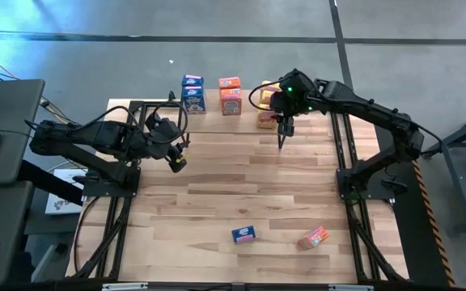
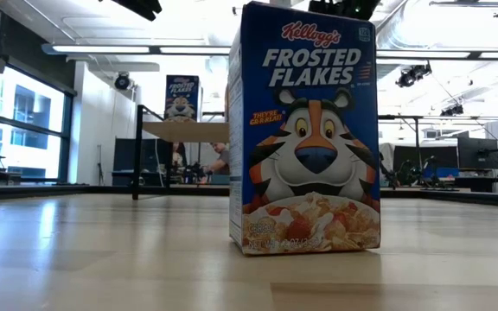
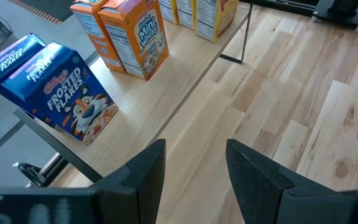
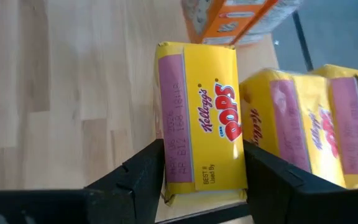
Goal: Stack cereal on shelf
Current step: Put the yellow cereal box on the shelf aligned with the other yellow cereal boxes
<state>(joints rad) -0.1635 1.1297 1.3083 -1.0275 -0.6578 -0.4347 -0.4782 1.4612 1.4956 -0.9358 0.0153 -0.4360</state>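
Note:
The shelf [image 1: 245, 123] stands along the table's far edge. On it are blue cereal boxes [image 1: 192, 93], orange ones [image 1: 230, 95] and yellow ones [image 1: 265, 113]. My right gripper [image 1: 282, 133] is over the shelf's right part, shut on a yellow Corn Pops box [image 4: 207, 118] next to the other yellow boxes [image 4: 316, 124]. My left gripper [image 3: 194, 149] hangs open with nothing in it, above the table just in front of the shelf's left part. A blue box [image 1: 243, 234] and an orange box [image 1: 314, 238] sit on the table near its front edge. My right gripper pinches the yellow box between its two fingers [image 4: 145, 171]. One finger is beside the box's pink-banded face [image 4: 173, 155] and the other on the opposite side. The fingers slant down from the table's right. The narrow top faces the wrist. Whether the box rests on the shelf, I cannot tell.
The shelf's thin black leg [image 3: 244, 37] drops to the table next to the yellow boxes. The arms' black frames [image 1: 112, 190] [image 1: 362, 182] flank the tabletop. In the low view the blue Frosted Flakes box [image 2: 305, 138] stands upright on the table.

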